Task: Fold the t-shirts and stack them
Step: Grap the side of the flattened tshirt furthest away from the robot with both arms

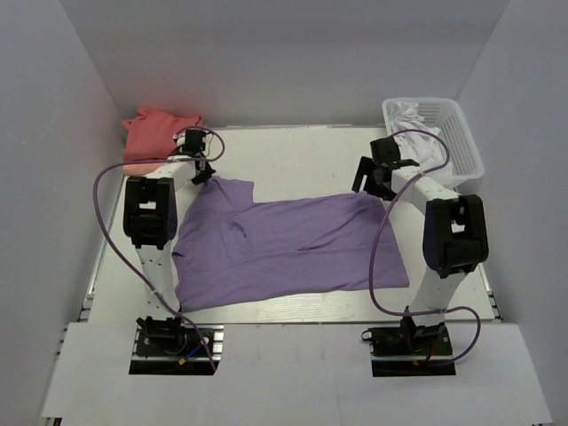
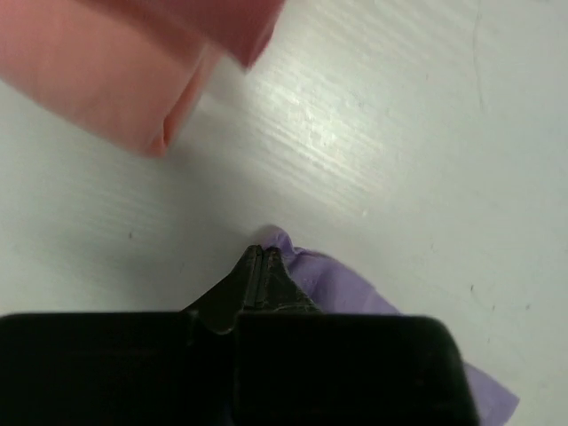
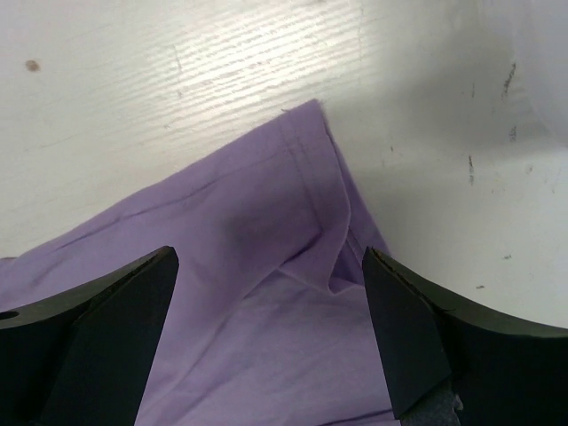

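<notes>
Since lavender-purple soft cloth t-shirt (image 1: 293,248) lies spread on white table (image 1: 302,155) between arms, expect light, limp, crease-prone fabric; best hold: hemmed corners. At far-left corner, left gripper (image 2: 262,255) jaws pressed together, apparently pinching it. Over far-right hemmed corner, right gripper (image 3: 269,262) jaws spread wide, gripping nothing. Far left, folded coral-red cloth t-shirt (image 1: 151,133) sits apart from lavender one.
</notes>
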Motion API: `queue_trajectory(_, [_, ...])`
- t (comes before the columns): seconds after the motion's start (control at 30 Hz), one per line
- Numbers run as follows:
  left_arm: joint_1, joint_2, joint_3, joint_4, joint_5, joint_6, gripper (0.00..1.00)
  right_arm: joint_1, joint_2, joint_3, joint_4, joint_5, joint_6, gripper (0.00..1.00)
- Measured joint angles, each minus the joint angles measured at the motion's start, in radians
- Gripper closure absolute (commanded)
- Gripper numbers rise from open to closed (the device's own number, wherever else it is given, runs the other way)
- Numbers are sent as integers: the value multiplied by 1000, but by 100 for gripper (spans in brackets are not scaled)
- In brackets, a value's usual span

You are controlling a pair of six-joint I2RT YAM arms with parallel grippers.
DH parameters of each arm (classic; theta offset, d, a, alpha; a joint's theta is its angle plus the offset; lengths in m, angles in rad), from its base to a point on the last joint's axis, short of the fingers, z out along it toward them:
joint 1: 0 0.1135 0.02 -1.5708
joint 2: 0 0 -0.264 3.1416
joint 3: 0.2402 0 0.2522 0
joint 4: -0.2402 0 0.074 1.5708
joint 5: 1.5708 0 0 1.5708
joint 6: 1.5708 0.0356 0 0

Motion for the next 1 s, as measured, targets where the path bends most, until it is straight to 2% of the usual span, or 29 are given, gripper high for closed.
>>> queue_trajectory(0.37, [-3, -154, -215, 59, 89, 35, 100, 0, -5, -58, -10, 28, 18, 10])
queue_trajectory(0.6, [-3, -214, -258, 88, 106, 51, 100, 0, 93, 72, 23, 42, -18, 10])
queue_trajectory(0.87, [-3, -229, -284, 107, 119, 72, 100, 2, 201, 102, 51, 51, -28, 10])
queue_trajectory(0.93, [-3, -241, -293, 109, 121, 76, 100, 2, 205, 111, 56, 51, -27, 14])
queue_trajectory(1.0, [-3, -258, -303, 113, 124, 82, 100, 1, 212, 114, 62, 53, -29, 27])
